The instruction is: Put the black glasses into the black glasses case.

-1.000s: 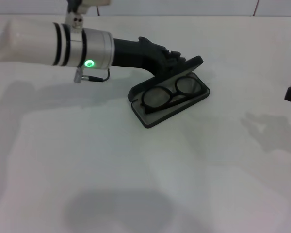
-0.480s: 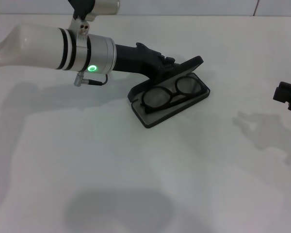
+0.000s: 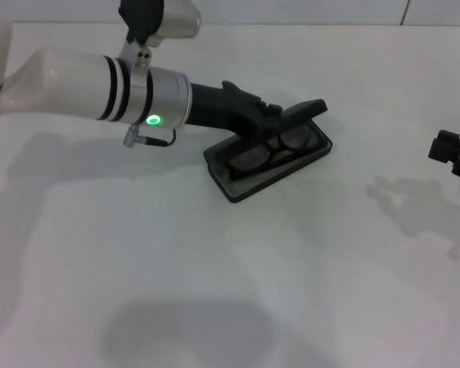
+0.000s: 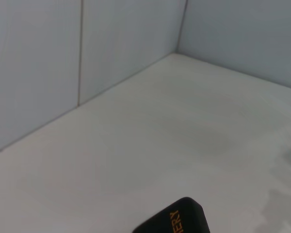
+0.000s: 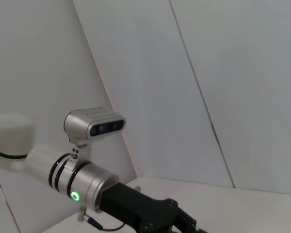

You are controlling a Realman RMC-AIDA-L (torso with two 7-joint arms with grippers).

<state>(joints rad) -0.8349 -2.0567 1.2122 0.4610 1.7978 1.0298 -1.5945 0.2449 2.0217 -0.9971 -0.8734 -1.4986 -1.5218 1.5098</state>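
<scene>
The black glasses [image 3: 264, 153] lie inside the black glasses case [image 3: 238, 182] on the white counter [image 3: 230, 268]. The left hand [image 3: 272, 116] presses on the half-lowered lid [image 3: 303, 111]; whether its fingers are open cannot be told. The right hand [image 3: 454, 153] sits near the counter's right edge, its state unclear.

Bright even overhead light, soft grey shadows, slight blur
</scene>
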